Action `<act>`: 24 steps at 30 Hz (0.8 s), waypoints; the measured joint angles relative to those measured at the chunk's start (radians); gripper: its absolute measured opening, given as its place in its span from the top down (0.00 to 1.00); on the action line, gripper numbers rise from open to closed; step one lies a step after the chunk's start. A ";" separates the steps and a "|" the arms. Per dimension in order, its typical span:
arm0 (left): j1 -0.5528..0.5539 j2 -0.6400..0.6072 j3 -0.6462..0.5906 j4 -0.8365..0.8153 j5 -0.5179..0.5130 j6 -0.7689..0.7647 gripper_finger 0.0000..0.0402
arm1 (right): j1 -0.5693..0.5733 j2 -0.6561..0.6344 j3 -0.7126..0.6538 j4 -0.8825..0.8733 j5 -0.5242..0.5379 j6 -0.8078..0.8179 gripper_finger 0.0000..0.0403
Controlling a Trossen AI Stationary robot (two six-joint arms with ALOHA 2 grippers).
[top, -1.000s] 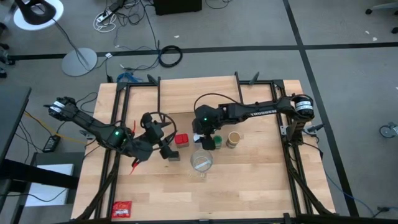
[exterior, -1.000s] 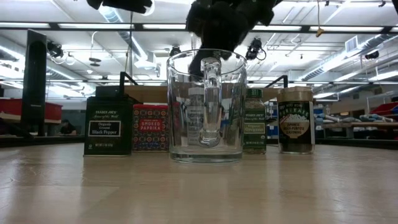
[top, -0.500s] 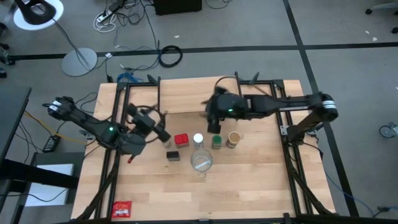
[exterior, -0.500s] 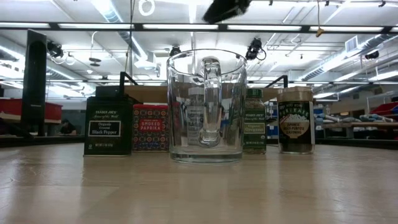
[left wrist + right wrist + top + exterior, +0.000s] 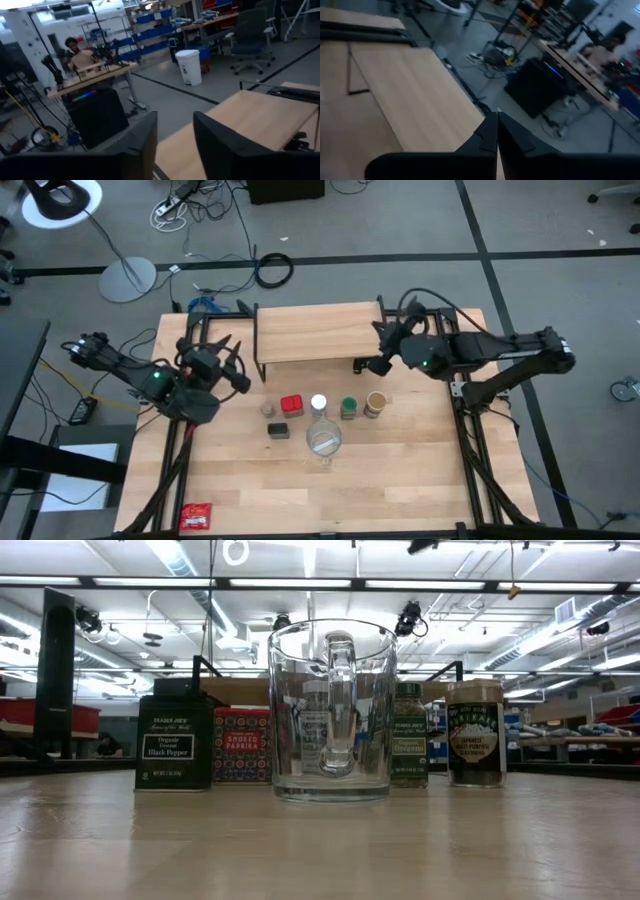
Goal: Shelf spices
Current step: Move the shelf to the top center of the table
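Right hand (image 5: 362, 364) hangs near the shelf's (image 5: 315, 332) right end, its fingers (image 5: 490, 134) pressed together on nothing. Left hand (image 5: 240, 383) sits off the shelf's left end, fingers (image 5: 145, 145) a narrow gap apart, empty. None of the spices is on the shelf. They stand in a loose row on the table (image 5: 400, 470) in front of it: red tin (image 5: 292, 405), white-lidded jar (image 5: 319, 404), green-lidded jar (image 5: 348, 408), tan-lidded jar (image 5: 376, 403), with the tiny jar (image 5: 268, 410) and dark green tin (image 5: 278, 430) just left. A glass mug (image 5: 323, 442) stands nearer the front edge, a red packet (image 5: 196, 516) far off at the front left corner.
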 joint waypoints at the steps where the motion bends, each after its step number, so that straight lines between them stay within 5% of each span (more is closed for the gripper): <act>1: 0.001 -0.004 -0.015 -0.010 0.008 -0.028 0.74 | 0.001 -0.010 -0.025 0.001 0.016 0.021 0.99; 8: 0.050 -0.007 -0.100 -0.017 0.133 -0.111 0.98 | -0.028 -0.060 -0.232 0.006 0.116 0.264 1.00; 14: 0.107 -0.007 -0.142 -0.029 0.189 -0.143 0.98 | -0.065 -0.076 -0.339 0.015 0.150 0.426 1.00; 24: 0.189 -0.012 -0.143 -0.032 0.203 -0.138 0.99 | -0.126 -0.087 -0.342 0.316 -0.054 0.098 1.00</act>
